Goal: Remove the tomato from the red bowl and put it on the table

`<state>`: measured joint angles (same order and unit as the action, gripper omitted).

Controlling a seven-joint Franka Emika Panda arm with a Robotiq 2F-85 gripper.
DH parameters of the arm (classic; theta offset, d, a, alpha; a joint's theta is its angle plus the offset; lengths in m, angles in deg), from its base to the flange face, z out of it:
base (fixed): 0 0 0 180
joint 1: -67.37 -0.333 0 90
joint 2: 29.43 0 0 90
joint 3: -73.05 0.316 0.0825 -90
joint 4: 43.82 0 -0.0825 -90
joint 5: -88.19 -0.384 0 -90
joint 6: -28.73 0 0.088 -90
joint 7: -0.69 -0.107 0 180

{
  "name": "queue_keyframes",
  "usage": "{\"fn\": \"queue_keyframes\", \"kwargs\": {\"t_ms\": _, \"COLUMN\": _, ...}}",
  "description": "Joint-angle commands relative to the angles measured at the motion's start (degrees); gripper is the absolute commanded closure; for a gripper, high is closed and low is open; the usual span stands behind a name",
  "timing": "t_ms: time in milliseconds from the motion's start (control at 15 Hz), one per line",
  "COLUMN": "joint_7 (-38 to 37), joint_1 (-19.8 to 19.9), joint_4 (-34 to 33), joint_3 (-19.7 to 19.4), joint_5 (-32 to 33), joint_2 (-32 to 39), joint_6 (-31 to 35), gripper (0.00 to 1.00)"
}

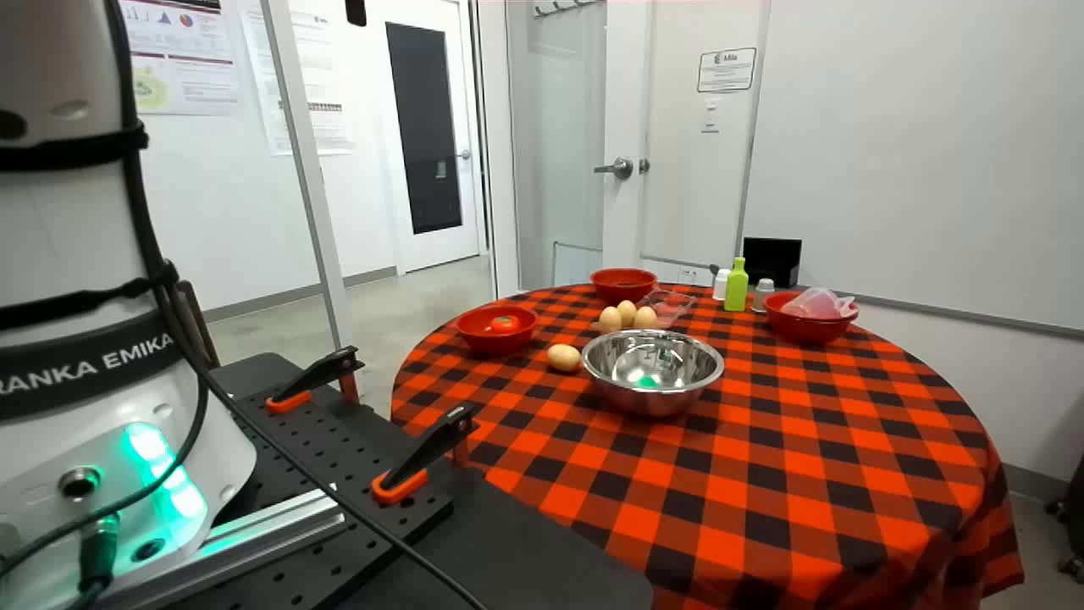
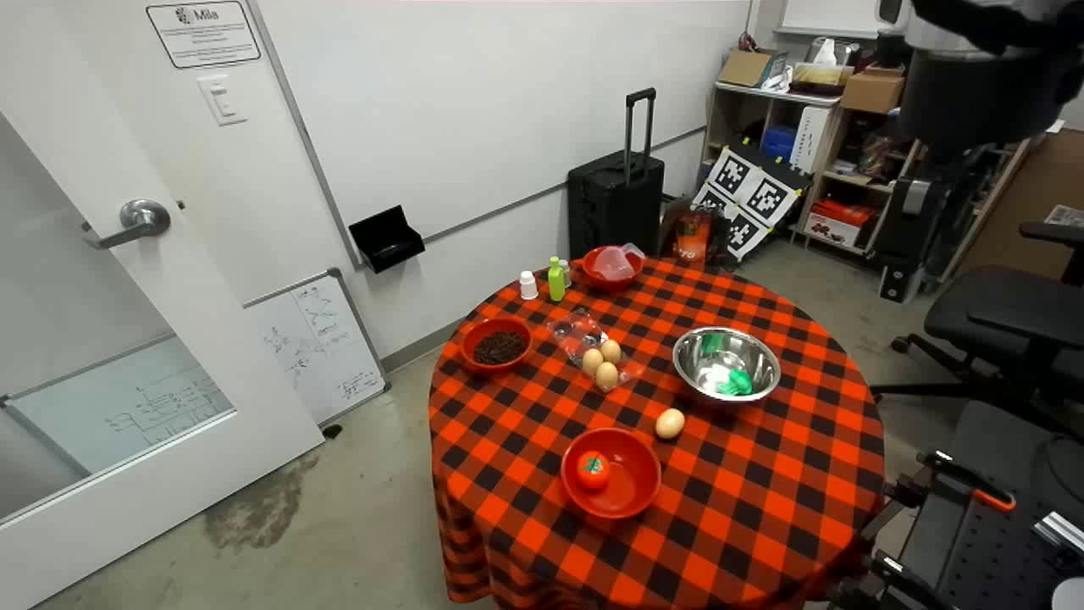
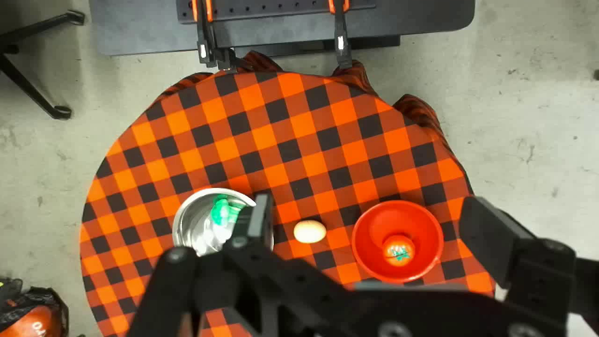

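The tomato point(image 1: 505, 324) is red with a green top and sits inside the red bowl point(image 1: 478, 342). In an exterior view the tomato point(image 2: 594, 469) lies toward one side of the red bowl point(image 2: 631, 501). The wrist view shows the tomato point(image 3: 398, 250) in the red bowl point(image 3: 386, 220) from above. The bowl stands on the checked table point(image 2: 762, 517) near its edge. My gripper point(image 3: 370, 227) is open and empty, high above the table, with the bowl and a loose egg between its fingers in the wrist view. An exterior view shows it point(image 2: 906, 254) at the upper right.
A loose egg point(image 2: 670, 423) lies between the red bowl and a steel bowl point(image 2: 688, 366) holding a green item point(image 2: 735, 383). Several eggs point(image 2: 606, 376) sit by a clear carton. Two other red bowls point(image 2: 471, 346) point(image 2: 603, 281), a green bottle point(image 2: 555, 281) and shakers stand farther off.
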<state>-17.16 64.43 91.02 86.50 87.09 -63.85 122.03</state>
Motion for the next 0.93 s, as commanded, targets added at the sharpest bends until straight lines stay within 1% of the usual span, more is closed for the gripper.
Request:
{"fn": "queue_keyframes", "kwargs": {"t_ms": 0, "joint_7": -0.30, "joint_1": -0.69, "joint_4": -0.13, "joint_3": -0.54, "joint_5": 0.30, "joint_2": 0.12, "joint_6": -0.10, "gripper": 0.00}}
{"fn": "queue_keyframes", "kwargs": {"t_ms": 400, "joint_7": -1.18, "joint_1": -0.36, "joint_4": -0.18, "joint_3": -0.58, "joint_5": 0.07, "joint_2": 0.19, "joint_6": -0.03, "gripper": 0.00}}
{"fn": "queue_keyframes", "kwargs": {"t_ms": 467, "joint_7": -0.12, "joint_1": -0.46, "joint_4": -0.25, "joint_3": -0.88, "joint_5": 0.43, "joint_2": 0.41, "joint_6": 0.22, "gripper": 0.00}}
{"fn": "queue_keyframes", "kwargs": {"t_ms": 533, "joint_7": 1.65, "joint_1": -0.75, "joint_4": -0.58, "joint_3": -1.47, "joint_5": 0.48, "joint_2": 1.15, "joint_6": 0.22, "gripper": 0.00}}
{"fn": "queue_keyframes", "kwargs": {"t_ms": 667, "joint_7": 8.03, "joint_1": -1.66, "joint_4": -1.86, "joint_3": -3.05, "joint_5": 0.78, "joint_2": 4.54, "joint_6": 0.47, "gripper": 0.00}}
{"fn": "queue_keyframes", "kwargs": {"t_ms": 800, "joint_7": 14.58, "joint_1": -2.30, "joint_4": -3.14, "joint_3": -4.56, "joint_5": 1.24, "joint_2": 8.41, "joint_6": 1.58, "gripper": 0.00}}
{"fn": "queue_keyframes", "kwargs": {"t_ms": 867, "joint_7": 17.49, "joint_1": -2.38, "joint_4": -4.23, "joint_3": -5.12, "joint_5": 1.84, "joint_2": 11.76, "joint_6": 2.95, "gripper": 0.00}}
